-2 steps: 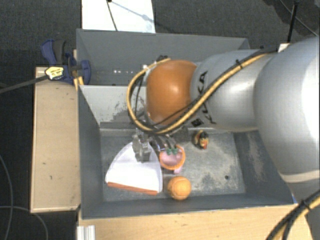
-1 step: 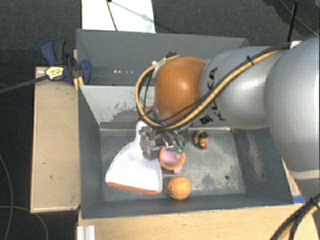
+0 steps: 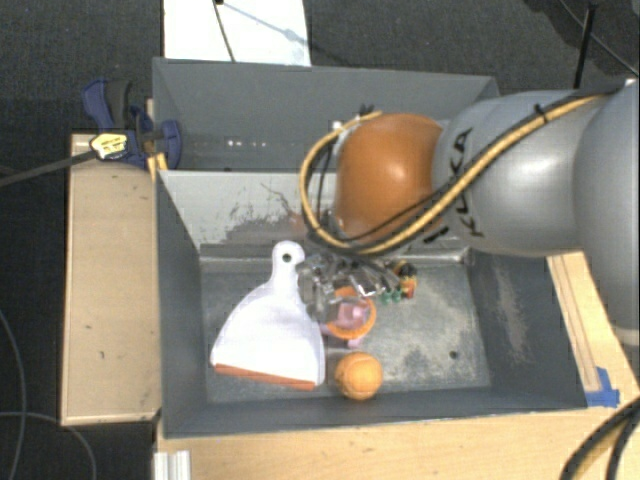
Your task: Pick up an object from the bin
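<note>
Grey metal bin [image 3: 440, 343], pincer [image 3: 337, 303] low over a pink-and-orange disc [image 3: 354, 320] near its centre, grip state not discernible: a straight descent should clear the white scoop [image 3: 268, 333] at 9 o'clock and orange ball [image 3: 358, 376] at 6 o'clock.

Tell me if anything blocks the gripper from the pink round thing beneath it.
Nothing visible does: the gripper hangs directly over the pink round thing. The white scoop lies close on the view's left and the orange ball just below it in the view, neither between them.
</note>
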Available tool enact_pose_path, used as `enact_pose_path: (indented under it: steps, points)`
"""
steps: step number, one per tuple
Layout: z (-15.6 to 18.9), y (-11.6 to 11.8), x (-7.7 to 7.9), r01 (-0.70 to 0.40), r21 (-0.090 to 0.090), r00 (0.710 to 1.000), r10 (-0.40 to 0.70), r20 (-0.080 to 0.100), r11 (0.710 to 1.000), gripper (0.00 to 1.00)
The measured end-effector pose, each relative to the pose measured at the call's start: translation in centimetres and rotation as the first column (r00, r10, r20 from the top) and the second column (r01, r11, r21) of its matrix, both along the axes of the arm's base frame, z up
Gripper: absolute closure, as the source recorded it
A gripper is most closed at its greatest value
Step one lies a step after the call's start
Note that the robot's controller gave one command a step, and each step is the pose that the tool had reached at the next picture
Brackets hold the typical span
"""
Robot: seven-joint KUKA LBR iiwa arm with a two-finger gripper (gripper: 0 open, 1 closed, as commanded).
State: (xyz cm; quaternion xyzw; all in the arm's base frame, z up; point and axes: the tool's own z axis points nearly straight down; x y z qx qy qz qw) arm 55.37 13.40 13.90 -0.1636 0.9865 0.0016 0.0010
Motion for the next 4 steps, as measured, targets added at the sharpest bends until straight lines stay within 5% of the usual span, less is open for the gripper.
enact_pose_path:
  steps: [1,2,3,4]
  points:
    - [2.5,2.3,0.6,-0.125,-0.006,0.992,0.125,0.001,0.992,1.0]
    - [8.3,9.0,1.0,0.038,-0.001,0.999,-0.038,0.002,0.999,0.0]
    - [8.3,9.0,1.0,0.04,-0.001,0.999,-0.04,0.002,0.999,0.0]
    - [3.1,7.0,1.2,-0.024,0.0,1.0,0.024,0.007,1.0,0.0]
